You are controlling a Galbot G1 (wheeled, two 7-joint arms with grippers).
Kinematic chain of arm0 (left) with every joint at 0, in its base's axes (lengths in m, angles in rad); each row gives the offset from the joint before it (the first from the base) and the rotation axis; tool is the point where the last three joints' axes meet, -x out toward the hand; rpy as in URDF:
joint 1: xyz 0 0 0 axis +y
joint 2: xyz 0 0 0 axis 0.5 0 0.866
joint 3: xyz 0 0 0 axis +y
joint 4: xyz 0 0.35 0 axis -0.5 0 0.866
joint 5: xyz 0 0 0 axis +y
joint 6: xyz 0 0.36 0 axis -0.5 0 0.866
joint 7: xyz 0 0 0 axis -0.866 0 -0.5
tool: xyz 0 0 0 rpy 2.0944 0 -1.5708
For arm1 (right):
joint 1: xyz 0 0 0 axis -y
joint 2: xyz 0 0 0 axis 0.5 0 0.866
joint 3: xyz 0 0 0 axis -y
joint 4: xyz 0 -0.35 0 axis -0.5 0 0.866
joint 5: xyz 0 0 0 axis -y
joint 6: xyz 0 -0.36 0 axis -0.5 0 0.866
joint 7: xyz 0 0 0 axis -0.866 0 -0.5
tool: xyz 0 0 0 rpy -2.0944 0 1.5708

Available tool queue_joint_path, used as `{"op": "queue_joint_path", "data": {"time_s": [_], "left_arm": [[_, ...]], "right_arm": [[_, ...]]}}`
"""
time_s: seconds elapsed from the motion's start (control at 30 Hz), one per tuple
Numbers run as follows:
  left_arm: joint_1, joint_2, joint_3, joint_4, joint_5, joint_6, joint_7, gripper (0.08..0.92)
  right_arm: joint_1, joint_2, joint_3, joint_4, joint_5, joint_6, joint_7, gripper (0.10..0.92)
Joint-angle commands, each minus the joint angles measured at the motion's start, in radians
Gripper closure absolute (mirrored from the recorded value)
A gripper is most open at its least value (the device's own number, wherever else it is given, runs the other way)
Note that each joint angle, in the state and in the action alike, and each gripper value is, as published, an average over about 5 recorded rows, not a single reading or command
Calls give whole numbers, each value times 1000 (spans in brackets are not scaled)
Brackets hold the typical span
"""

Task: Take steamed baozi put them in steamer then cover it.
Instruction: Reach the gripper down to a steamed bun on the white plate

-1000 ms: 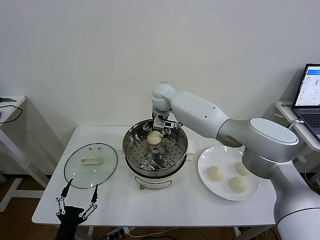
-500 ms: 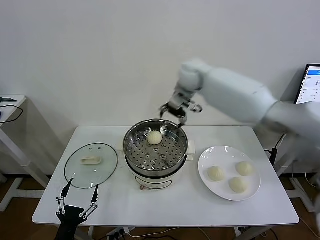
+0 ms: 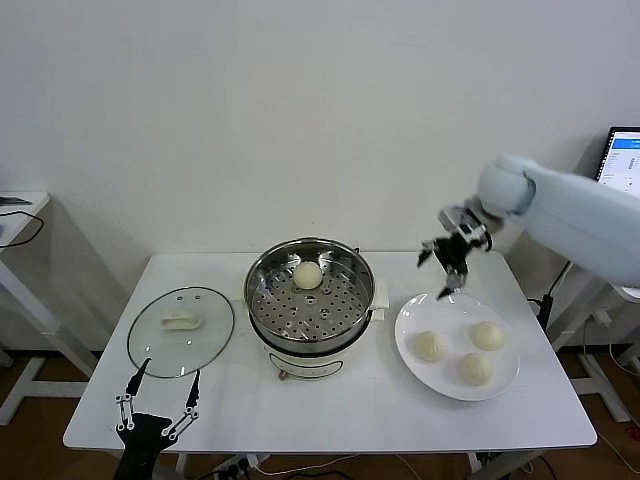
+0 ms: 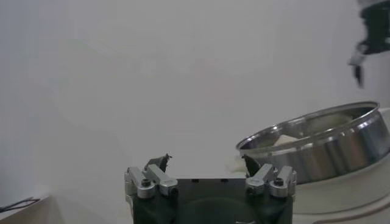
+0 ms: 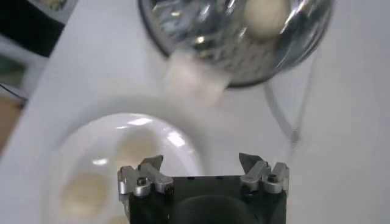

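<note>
White tabletop (image 3: 330,400): one baozi (image 3: 308,274) in steamer (image 3: 310,295); right gripper (image 3: 447,262), spread and empty, beside it above plate (image 3: 410,345), next grasps another bun.

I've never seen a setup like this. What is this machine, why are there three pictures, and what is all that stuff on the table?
It is a two-armed robot, each arm ending in a gripper. The wide picture comes from a camera on its head; the other two come from cameras on its wrists. On the white table stands a shiny steamer with one baozi inside. Three more buns wait on a white plate. The glass cover lies flat beside the steamer. The right gripper hangs open and empty above the plate. The left gripper waits, open, at the table's near edge.
</note>
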Motion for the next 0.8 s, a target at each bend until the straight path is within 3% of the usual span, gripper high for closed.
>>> {"op": "queue_joint_path", "data": {"time_s": [0.03,0.2,0.8], "left_arm": [[2,-4,2,2,9,-1,-1,177],[4,-7,1,5,14,-2,-2,177],[12,-24,-3,20,28,-12,-2,177]], "right_arm": [[-115,-112,-64,60,58,-92,82,203],[-183,-56,-16,12,46,-108,156,203],[-290,69,58,-109,-12,-90,198,203]]}}
